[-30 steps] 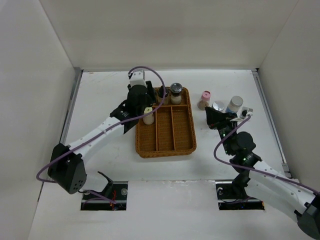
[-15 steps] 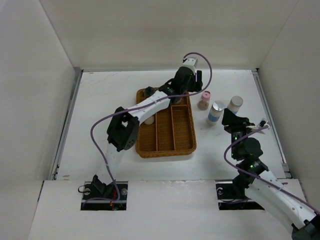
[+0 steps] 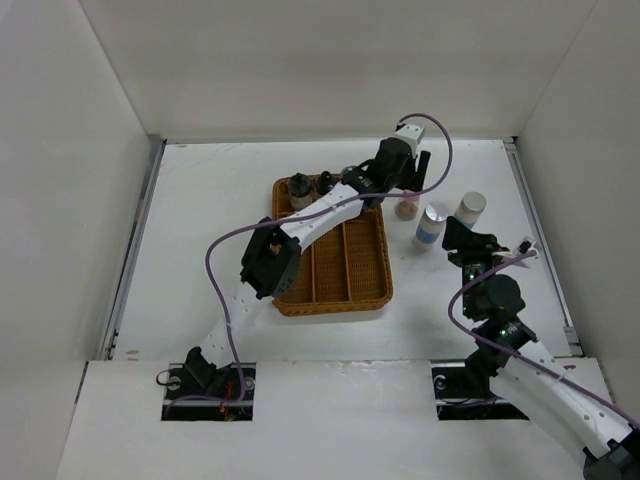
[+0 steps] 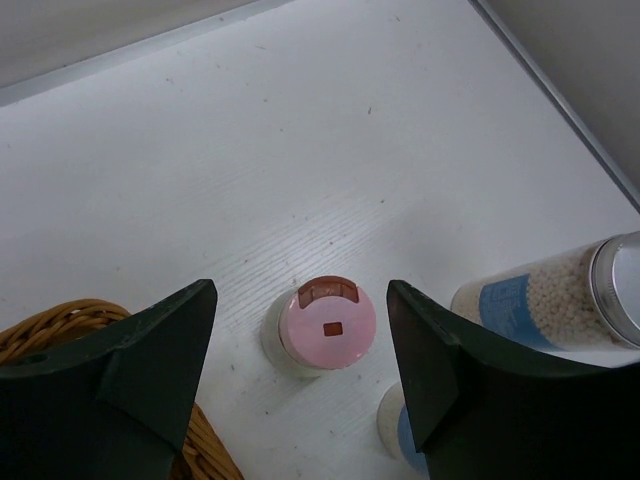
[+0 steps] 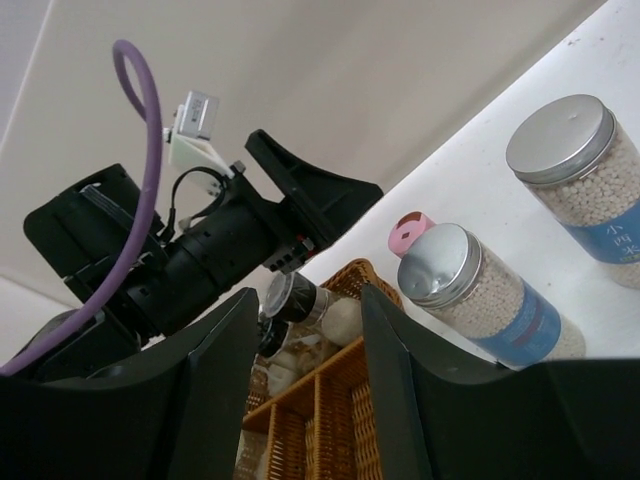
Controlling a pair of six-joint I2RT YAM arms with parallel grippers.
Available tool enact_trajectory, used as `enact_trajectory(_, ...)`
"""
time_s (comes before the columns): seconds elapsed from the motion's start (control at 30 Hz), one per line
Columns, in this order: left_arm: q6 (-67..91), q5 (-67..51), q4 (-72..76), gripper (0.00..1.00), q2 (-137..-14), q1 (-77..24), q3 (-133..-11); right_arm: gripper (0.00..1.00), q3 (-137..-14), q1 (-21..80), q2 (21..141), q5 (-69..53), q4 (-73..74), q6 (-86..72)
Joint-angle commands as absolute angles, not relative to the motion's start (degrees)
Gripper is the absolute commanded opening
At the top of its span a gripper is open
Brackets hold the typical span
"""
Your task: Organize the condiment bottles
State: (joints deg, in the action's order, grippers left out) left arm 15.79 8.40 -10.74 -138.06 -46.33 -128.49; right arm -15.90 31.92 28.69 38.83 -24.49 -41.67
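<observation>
Five bottles are counted for certain: one pink-capped bottle [image 4: 325, 325], two silver-capped bottles [image 3: 432, 224] [image 3: 470, 208] and two dark-capped bottles [image 3: 299, 188] [image 3: 325, 183]. Any others cannot be counted, since the left arm covers much of the tray [image 3: 335, 304]. The pink one stands upright on the table just off the tray's rim at 2 o'clock. The silver pair stands near it at 3 o'clock of the tray, and the dark pair is set inside the tray's end at 11 o'clock. The left gripper [image 4: 300, 292] is held above the pink bottle with its jaws apart on either side, touching nothing. The right gripper [image 5: 305, 300] is likewise spread and empty, pointed towards the silver pair. The pink bottle is judged light, stiff and smooth-walled, so it is easily tipped or spun. It is best taken across the body just below the cap. The silver-capped ones are taller and filled with white beads, so they are judged heavier. A hold at the blue band is advised.
</observation>
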Motion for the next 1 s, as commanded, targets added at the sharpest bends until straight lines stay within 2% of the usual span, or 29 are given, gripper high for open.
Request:
enact_trajectory(0.0,12.9,8.1,-11.1,0.68,-138.4,-47.1,-131.6,0.53,-15.4,31.6,28.3,38.1,-26.5,-42.2)
enact_trajectory(0.43,10.9,8.4,-11.2,0.65,-143.5,-47.7,-134.9,0.55,-15.1,31.6,29.8,35.9,-28.4,-42.2)
enact_trajectory(0.6,10.9,7.7,-11.5,0.57,-144.7,-47.9,-135.4,0.56,-15.2,31.6,30.2,35.7,-28.5,-42.2)
enact_trajectory(0.97,11.4,7.7,-8.4,0.65,-141.3,-49.5,-130.2,0.58,-15.6,31.6,32.2,33.9,-29.1,-42.2)
